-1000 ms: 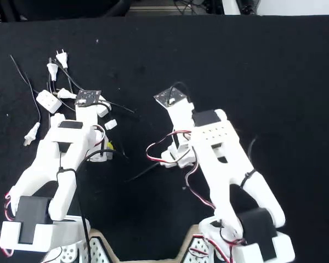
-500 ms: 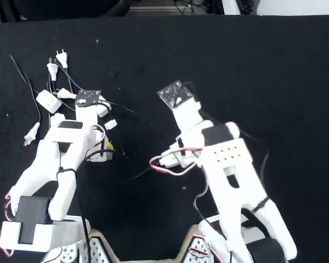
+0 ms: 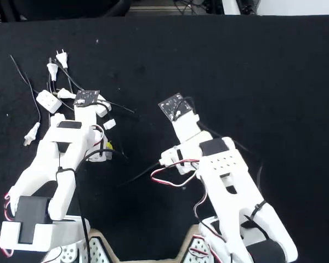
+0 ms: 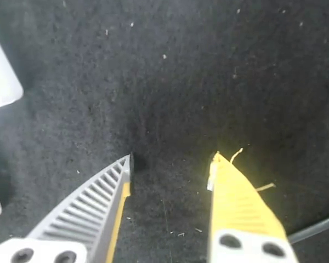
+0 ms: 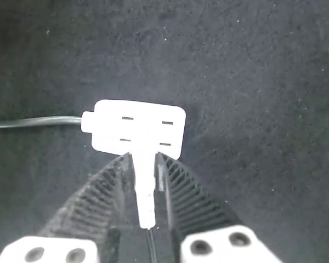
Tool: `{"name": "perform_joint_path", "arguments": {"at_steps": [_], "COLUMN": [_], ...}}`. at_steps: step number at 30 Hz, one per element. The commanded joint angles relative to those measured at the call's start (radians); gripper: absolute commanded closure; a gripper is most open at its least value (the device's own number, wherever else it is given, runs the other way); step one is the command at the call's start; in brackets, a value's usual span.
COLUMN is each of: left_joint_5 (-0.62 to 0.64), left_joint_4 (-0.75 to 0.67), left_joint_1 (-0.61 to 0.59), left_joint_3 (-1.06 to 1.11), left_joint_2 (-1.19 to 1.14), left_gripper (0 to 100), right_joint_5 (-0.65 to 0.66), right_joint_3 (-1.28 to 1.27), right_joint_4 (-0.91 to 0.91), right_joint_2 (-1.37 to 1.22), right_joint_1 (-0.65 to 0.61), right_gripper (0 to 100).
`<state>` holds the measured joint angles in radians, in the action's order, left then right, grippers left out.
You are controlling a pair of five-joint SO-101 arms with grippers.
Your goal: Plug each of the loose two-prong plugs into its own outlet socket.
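My right gripper is shut on a narrow white plug. The plug's far end meets the edge of a white outlet block with slots on its face. A thin cord leaves that block sideways. From above, this right gripper sits mid-table. My left gripper is open over bare black cloth, with nothing between its fingers. In the high view this left gripper is left of centre, near white pieces. Loose two-prong plugs lie nearby, beside another white outlet block.
The black cloth covers the whole table. Thin black cords trail around the left cluster, and one cord lies between the arms. Small white pieces sit close to the left arm. A white edge shows beside the left gripper.
The right arm has drawn back toward its base, and its gripper has stayed in about the same place. The left arm has not moved.
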<state>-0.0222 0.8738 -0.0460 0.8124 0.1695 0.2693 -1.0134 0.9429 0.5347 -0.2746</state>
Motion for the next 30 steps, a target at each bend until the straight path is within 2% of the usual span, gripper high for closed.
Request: {"name": "perform_joint_path", "arguments": {"at_steps": [1, 25, 30], "left_joint_5": [-0.008, -0.008, -0.008], "left_joint_4": [0.009, 0.009, 0.009], "left_joint_1": [-0.007, -0.007, -0.007], "left_joint_3": [-0.021, -0.021, -0.021], "left_joint_2": [0.018, 0.018, 0.018], "left_gripper": [77, 77, 77], "right_joint_5": [0.003, 0.038, 0.037], "right_joint_3": [-0.008, -0.071, -0.160], "right_joint_4": [0.000, -0.008, -0.140], "right_joint_2": [0.008, 0.008, 0.008], "right_joint_1": [-0.008, -0.009, -0.008], "right_gripper": [98.8, 98.8, 98.8]}}
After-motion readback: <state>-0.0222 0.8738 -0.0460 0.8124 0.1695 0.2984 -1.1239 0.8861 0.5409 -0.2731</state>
